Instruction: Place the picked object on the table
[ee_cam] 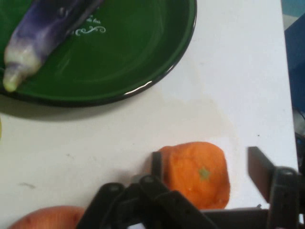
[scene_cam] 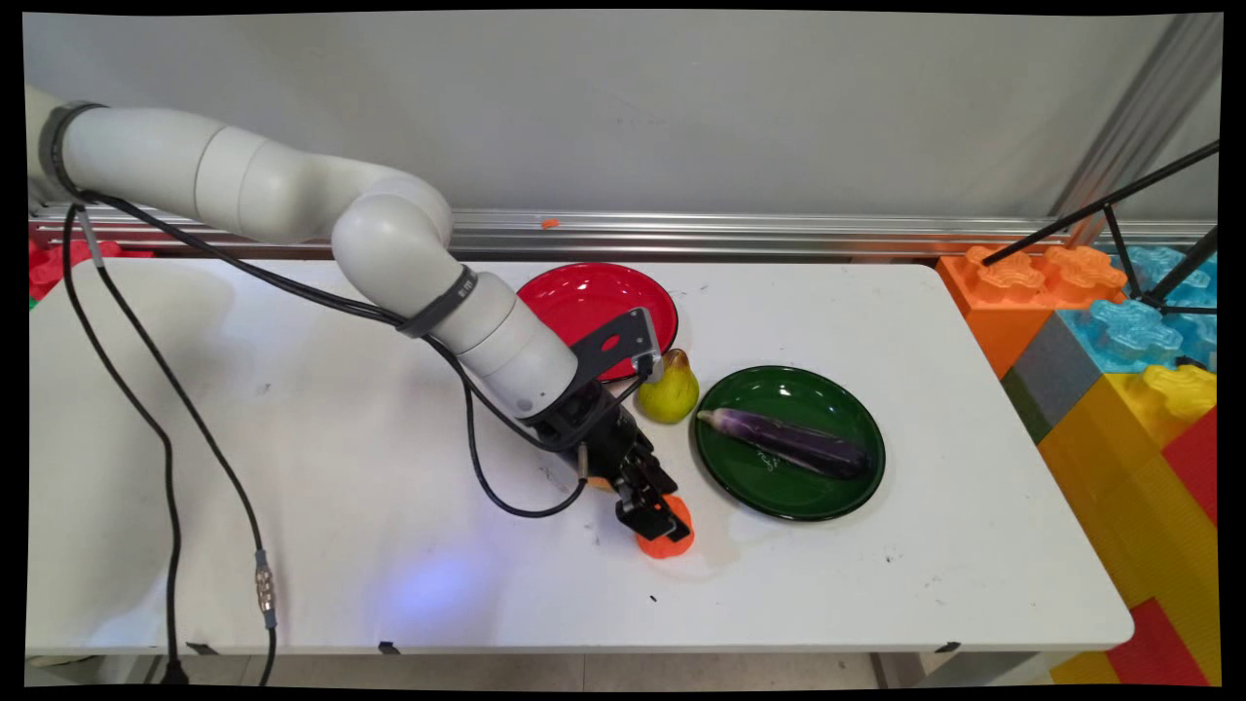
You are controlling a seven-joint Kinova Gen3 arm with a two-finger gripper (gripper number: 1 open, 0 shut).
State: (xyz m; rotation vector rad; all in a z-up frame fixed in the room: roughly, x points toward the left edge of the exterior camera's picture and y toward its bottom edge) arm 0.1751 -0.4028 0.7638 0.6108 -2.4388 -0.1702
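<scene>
Red plate toward worktop far edge. Pear just beside it. End effector mid-worktop, spread wide astride orange fruit, one pad touching. Uneven closing could roll fruit toward nearby green plate bearing eggplant.

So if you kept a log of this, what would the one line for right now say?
end effector: open, astride orange on table | beside: green plate holding eggplant | behind: pear, red plate
</scene>
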